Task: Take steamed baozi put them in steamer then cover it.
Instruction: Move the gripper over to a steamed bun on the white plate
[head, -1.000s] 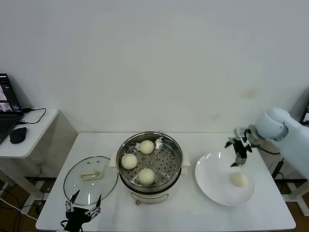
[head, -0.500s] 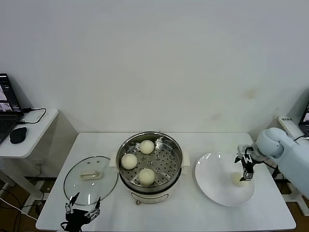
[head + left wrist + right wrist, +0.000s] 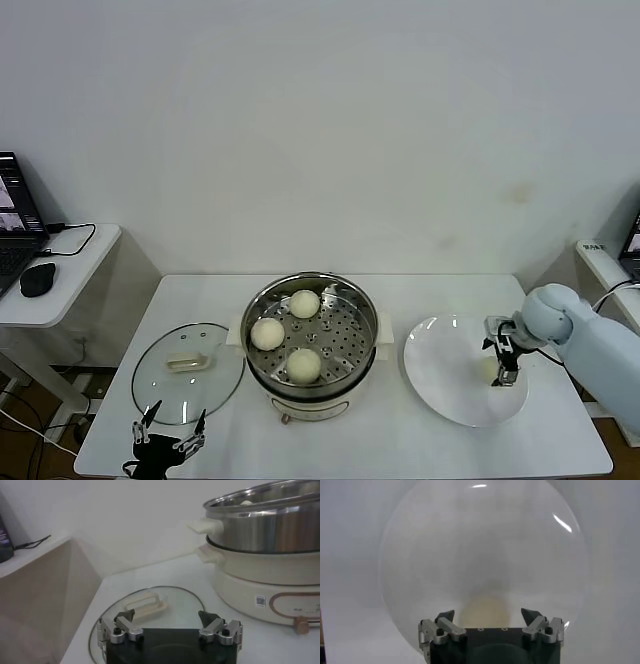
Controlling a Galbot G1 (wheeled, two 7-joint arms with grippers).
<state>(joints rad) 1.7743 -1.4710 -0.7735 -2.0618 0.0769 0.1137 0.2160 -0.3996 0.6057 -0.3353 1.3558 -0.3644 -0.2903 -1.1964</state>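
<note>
The steamer (image 3: 340, 335), a shiny steel pot on a cream base, stands mid-table with three steamed baozi on its perforated tray (image 3: 304, 303) (image 3: 267, 333) (image 3: 304, 365). A fourth baozi (image 3: 489, 370) lies on the white plate (image 3: 440, 360) at the right. My right gripper (image 3: 503, 362) is down over that bun, open. In the right wrist view the baozi (image 3: 485, 611) sits between the spread fingers of the right gripper (image 3: 489, 616), which do not touch it. My left gripper (image 3: 167, 440) waits open at the table's front left, by the glass lid (image 3: 188, 372).
In the left wrist view the lid's cream handle (image 3: 145, 605) lies just ahead of the left gripper (image 3: 166, 617), with the steamer (image 3: 270, 525) beyond. A side table with a laptop and a mouse (image 3: 37, 280) stands far left. A wall is close behind the table.
My right gripper has come down from above the plate's far edge and now straddles the bun on the plate, still open. The left gripper has sunk slightly.
</note>
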